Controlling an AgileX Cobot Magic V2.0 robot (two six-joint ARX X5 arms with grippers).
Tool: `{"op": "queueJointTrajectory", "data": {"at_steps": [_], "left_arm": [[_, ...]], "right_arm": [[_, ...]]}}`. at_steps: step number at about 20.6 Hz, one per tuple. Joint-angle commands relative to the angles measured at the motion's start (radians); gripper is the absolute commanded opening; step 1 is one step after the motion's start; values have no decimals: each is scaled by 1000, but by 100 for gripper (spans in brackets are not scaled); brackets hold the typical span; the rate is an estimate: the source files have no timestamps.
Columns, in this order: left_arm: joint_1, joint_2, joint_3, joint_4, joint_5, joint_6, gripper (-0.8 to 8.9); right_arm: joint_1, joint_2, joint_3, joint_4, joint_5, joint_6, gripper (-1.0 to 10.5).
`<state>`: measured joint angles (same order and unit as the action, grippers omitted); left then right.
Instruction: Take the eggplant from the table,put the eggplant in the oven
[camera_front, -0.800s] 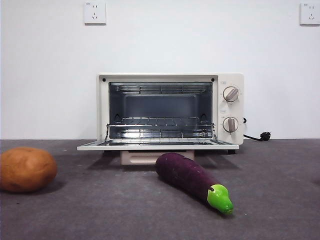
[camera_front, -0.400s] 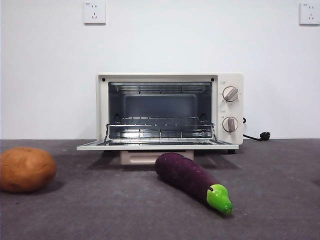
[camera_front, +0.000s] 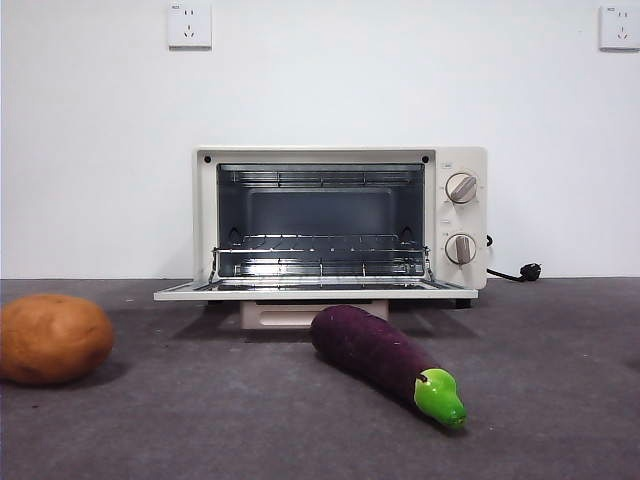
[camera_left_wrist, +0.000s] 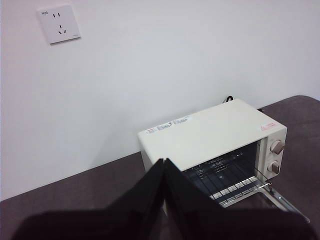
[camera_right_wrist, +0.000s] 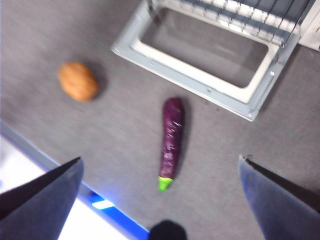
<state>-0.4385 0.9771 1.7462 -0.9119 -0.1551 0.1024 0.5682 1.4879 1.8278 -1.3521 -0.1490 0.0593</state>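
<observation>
The dark purple eggplant (camera_front: 375, 352) lies on the grey table (camera_front: 560, 400) just in front of the oven (camera_front: 340, 155), its green cap pointing away from it. The oven's door (camera_front: 315, 292) is folded down flat and the wire rack inside is bare. My right gripper (camera_right_wrist: 160, 160) hangs open high above the eggplant (camera_right_wrist: 171, 137), its jaws spread wide to either side, touching nothing. My left gripper (camera_left_wrist: 165, 162) is shut on nothing, held high and off to the side of the oven (camera_left_wrist: 210, 132). Neither arm shows in the front view.
A round orange-brown potato (camera_front: 52, 338) sits at the table's left, seen also in the right wrist view as the potato (camera_right_wrist: 78, 81). The oven's black plug (camera_front: 530, 271) lies behind on the right. The table's near edge (camera_right_wrist: 115, 215) shows as a blue strip.
</observation>
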Motion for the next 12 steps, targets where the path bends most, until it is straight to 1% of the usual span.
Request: {"op": "queueJointTrajectory", "data": {"at_steps": [1, 5, 8, 10, 12], "left_arm": [[4, -4, -3, -5, -4, 14, -6], [4, -4, -3, -23, -31, 40, -6], [4, -4, -3, -37, -32, 43, -6], [4, -4, -3, -43, -32, 44, -6], [4, -4, -3, -43, -32, 47, -6]], "right_arm": [[30, 47, -22, -21, 29, -11, 562], [76, 117, -63, -4, 79, -10, 562], [89, 147, -128, 39, 89, -2, 562], [102, 160, -210, 101, 89, 19, 562], [116, 163, -322, 200, 88, 46, 562]]}}
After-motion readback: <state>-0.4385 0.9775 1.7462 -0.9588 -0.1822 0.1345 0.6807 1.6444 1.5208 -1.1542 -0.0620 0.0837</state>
